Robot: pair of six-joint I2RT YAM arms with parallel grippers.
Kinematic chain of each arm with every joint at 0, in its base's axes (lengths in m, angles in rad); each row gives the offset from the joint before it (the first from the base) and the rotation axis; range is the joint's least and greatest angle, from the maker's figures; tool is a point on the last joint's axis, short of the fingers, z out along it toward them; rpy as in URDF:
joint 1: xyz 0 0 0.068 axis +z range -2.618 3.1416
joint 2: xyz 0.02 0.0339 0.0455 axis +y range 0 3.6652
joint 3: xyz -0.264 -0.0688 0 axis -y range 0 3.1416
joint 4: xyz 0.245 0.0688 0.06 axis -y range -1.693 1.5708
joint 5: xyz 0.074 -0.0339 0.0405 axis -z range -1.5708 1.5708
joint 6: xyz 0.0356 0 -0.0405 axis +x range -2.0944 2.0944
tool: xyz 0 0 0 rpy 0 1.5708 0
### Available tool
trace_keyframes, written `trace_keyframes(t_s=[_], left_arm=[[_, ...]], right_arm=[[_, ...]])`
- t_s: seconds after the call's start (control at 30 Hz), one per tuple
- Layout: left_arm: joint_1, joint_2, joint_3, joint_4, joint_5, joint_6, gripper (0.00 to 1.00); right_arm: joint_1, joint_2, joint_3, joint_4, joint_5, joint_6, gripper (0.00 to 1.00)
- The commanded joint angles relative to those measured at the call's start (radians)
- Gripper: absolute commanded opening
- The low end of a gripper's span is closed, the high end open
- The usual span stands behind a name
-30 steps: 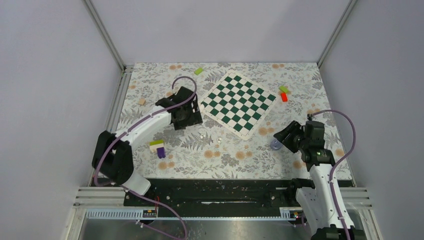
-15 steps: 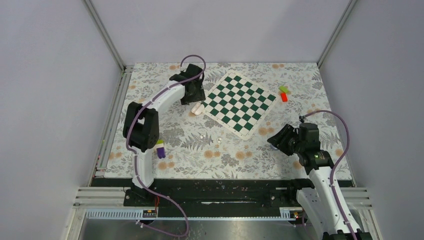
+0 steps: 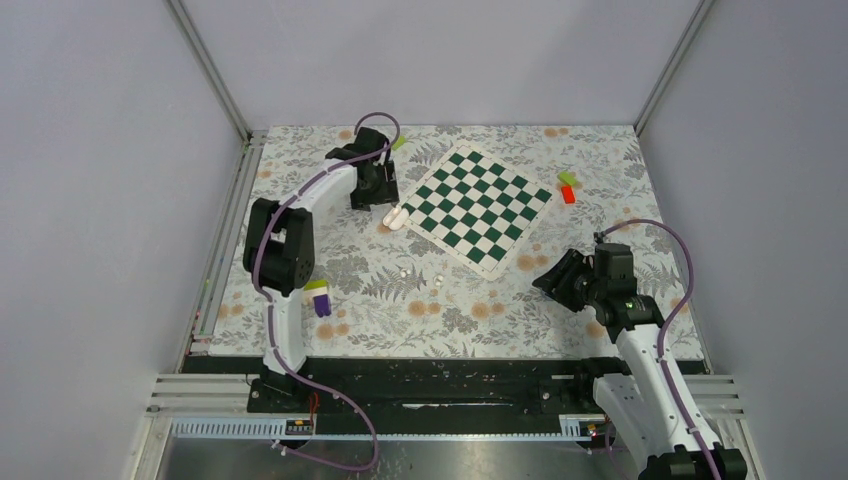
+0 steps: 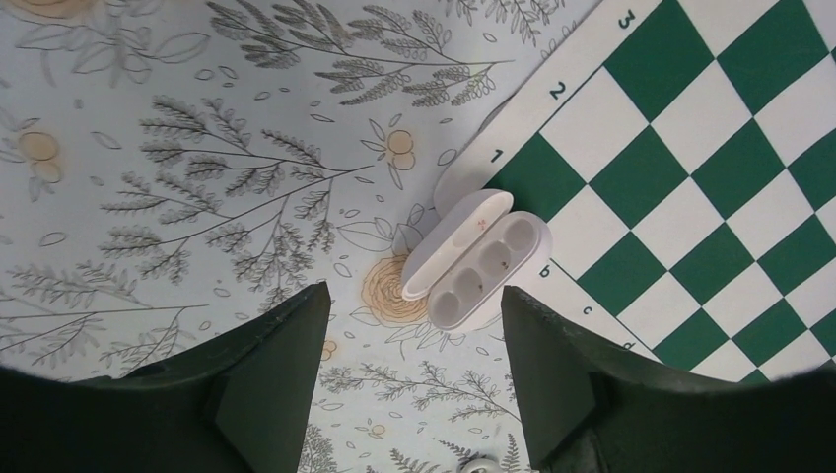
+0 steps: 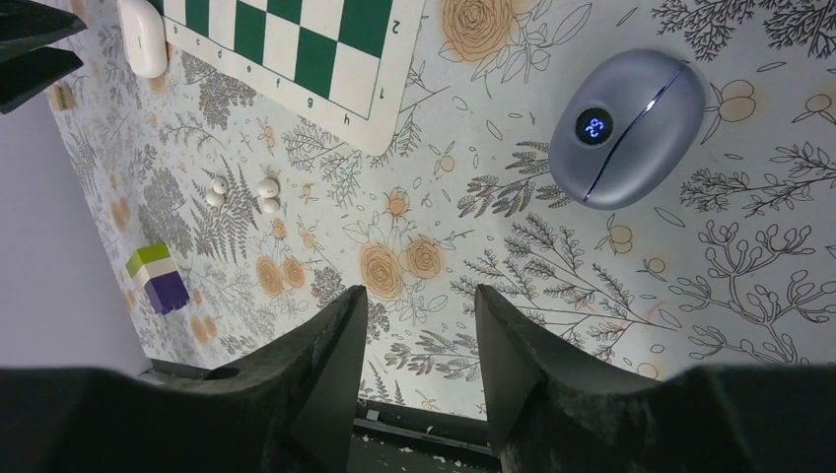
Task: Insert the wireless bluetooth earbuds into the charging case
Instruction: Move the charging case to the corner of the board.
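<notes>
While the left claw (image 4: 414,296) hangs wide open and empty over the chessboard's (image 4: 710,148) left corner, the charging case (image 4: 473,261) lies right below it. Its lid is flipped open, both wells are empty, and it overlaps the board's border next to the "b". The earbuds (image 5: 266,187) sit loose on the floral tabletop (image 5: 690,296) off the board's lettered edge, well apart from the case. The right claw (image 5: 419,296) is past the board's near corner, parted a moderate bit and gripping nothing, near a grey oval case with a lit display (image 5: 626,128).
</notes>
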Motion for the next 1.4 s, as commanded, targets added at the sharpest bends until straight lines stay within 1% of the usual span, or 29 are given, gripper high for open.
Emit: trace_keyframes(t_s=[0.0,0.1,0.33,0.43,0.53,0.67,0.87,1.07,1.23,1.27,1.37], left_arm=[[-0.003,0.037,0.0,0.035,0.091,0.034,0.65],[-0.003,0.053,0.0,0.037,0.114,0.039,0.65],[-0.002,0.074,0.004,0.064,0.118,0.034,0.65],[-0.002,0.076,0.0,0.083,0.161,0.022,0.65],[-0.002,0.073,-0.011,0.1,0.237,0.007,0.65],[-0.003,0.045,-0.058,0.114,0.263,-0.018,0.64],[-0.004,-0.044,-0.163,0.156,0.246,-0.037,0.65],[-0.005,-0.115,-0.214,0.169,0.241,-0.046,0.66],[-0.004,-0.17,-0.223,0.171,0.265,-0.057,0.73],[-0.003,-0.181,-0.225,0.17,0.254,-0.057,0.75],[-0.003,-0.208,-0.226,0.171,0.183,-0.067,0.76]], right_arm=[[0.011,-0.008,-0.004,0.009,-0.015,0.007,0.51],[0.012,-0.016,-0.012,0.004,-0.014,0.01,0.51],[0.013,-0.019,-0.02,-0.005,-0.014,0.012,0.51],[0.014,-0.018,-0.019,-0.01,-0.012,0.013,0.51],[0.014,-0.018,-0.017,-0.016,-0.009,0.01,0.51],[0.014,-0.02,-0.012,-0.022,-0.004,0.006,0.51],[0.015,-0.008,-0.008,-0.013,-0.015,0.002,0.52],[0.022,0.008,0.014,-0.011,-0.021,-0.002,0.57],[0.03,0.026,0.029,-0.008,-0.022,-0.005,0.58],[0.032,0.028,0.031,-0.006,-0.023,-0.002,0.58],[0.038,0.028,0.028,0.003,-0.026,0.009,0.58]])
